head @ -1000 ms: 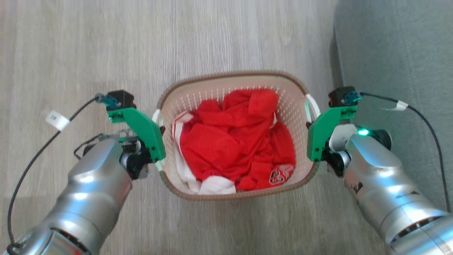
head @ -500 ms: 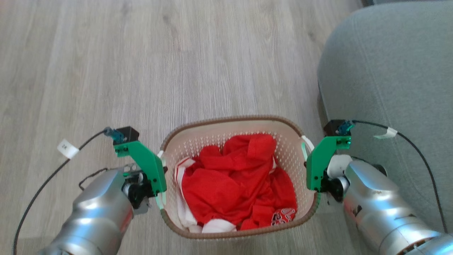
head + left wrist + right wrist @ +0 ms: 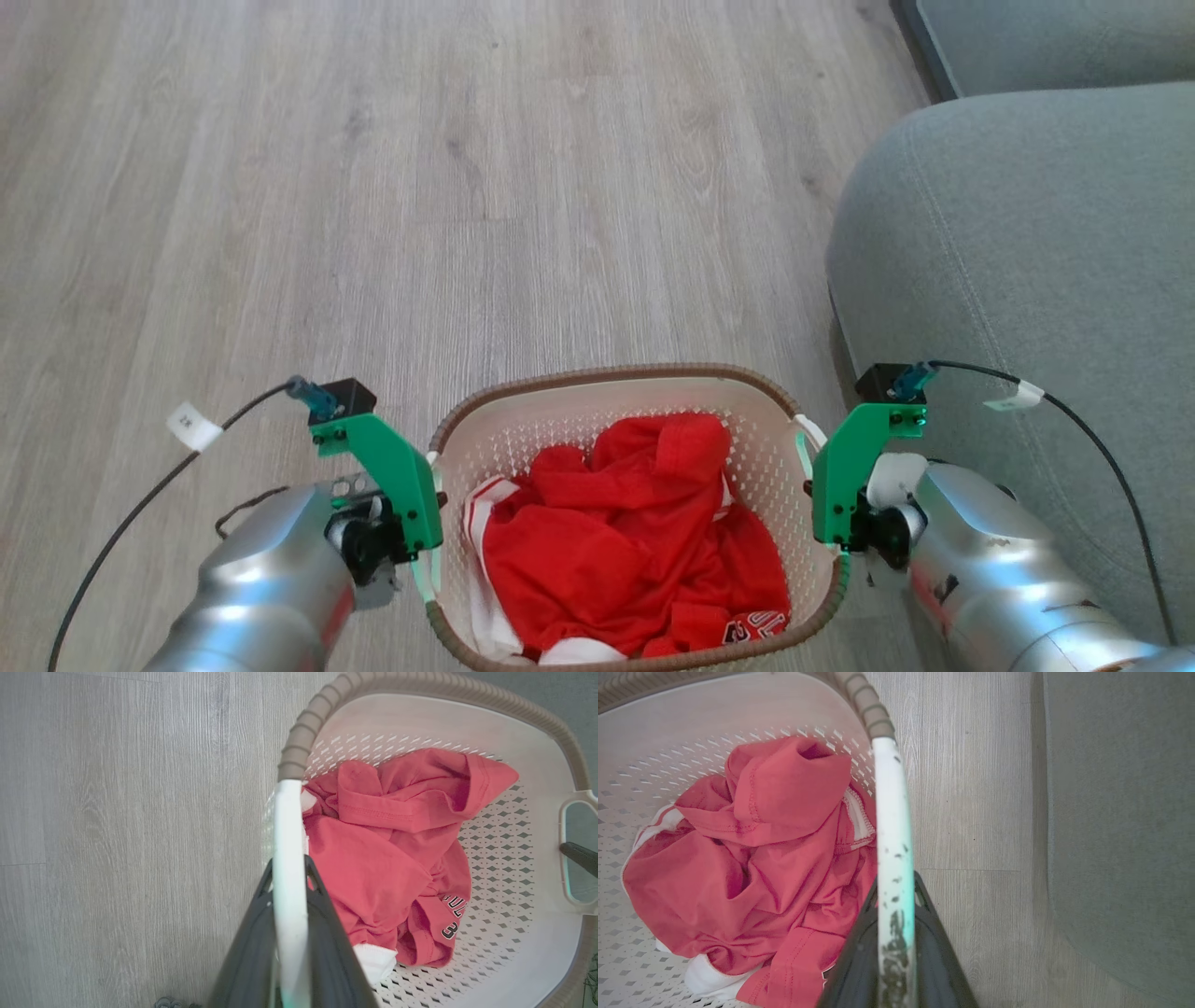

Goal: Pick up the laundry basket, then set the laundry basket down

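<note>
We hold the laundry basket (image 3: 607,375) between both arms, near us, just left of the grey sofa (image 3: 1027,233). Left gripper (image 3: 289,877) is clenched on its left handle (image 3: 286,821), right gripper (image 3: 895,882) on the right handle (image 3: 891,802). Red garment (image 3: 635,532) lies inside.

Head camera looks steeply down from above left gripper (image 3: 425,560) and right gripper (image 3: 831,551), laundry basket (image 3: 616,375) between them. Wrist cameras sit close behind each gripper's fingers (image 3: 252,952), sharing the red garment (image 3: 387,858).
</note>
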Controlling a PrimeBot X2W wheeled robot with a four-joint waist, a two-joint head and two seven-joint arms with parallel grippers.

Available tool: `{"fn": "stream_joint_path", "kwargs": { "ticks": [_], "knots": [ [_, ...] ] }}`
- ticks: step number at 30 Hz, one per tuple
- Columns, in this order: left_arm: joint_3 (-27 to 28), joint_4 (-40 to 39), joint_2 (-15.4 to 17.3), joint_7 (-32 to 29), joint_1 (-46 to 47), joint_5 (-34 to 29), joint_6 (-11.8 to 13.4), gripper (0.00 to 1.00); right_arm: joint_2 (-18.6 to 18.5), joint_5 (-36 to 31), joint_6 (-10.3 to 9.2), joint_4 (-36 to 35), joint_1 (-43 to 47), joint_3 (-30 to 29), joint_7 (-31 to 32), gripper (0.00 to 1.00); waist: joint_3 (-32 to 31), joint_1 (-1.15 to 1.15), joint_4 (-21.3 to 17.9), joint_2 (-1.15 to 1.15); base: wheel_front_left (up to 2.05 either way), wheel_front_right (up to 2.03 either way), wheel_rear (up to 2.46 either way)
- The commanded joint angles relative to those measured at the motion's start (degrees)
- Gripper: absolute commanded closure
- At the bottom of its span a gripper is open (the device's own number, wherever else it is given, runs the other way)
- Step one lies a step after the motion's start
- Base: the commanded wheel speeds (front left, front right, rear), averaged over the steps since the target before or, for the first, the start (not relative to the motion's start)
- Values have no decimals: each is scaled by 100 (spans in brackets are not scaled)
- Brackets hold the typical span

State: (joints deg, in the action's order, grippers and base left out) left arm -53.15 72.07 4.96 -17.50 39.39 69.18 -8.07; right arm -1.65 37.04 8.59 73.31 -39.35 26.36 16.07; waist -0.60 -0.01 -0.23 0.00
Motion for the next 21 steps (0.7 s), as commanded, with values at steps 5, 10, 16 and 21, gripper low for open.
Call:
{"fn": "stream_joint_path", "kwargs": {
  "ticks": [5,10,16,21],
  "knots": [
    [153,167,447,-6,166,57,98,100,-385,-67,-110,64,71,-19,79,100,-143,1,8,0,0,0,0],
    [149,176,444,-37,79,72,122,100,-366,-97,-110,64,100,-78,119,100,-189,1,-2,0,0,0,0],
    [156,181,447,5,86,80,124,100,-351,-138,-110,64,92,-139,105,100,-181,1,6,0,0,0,0],
    [163,184,460,23,103,88,128,100,-337,-172,-110,64,82,-176,77,100,-169,1,0,0,0,0,0]
  ]
}}
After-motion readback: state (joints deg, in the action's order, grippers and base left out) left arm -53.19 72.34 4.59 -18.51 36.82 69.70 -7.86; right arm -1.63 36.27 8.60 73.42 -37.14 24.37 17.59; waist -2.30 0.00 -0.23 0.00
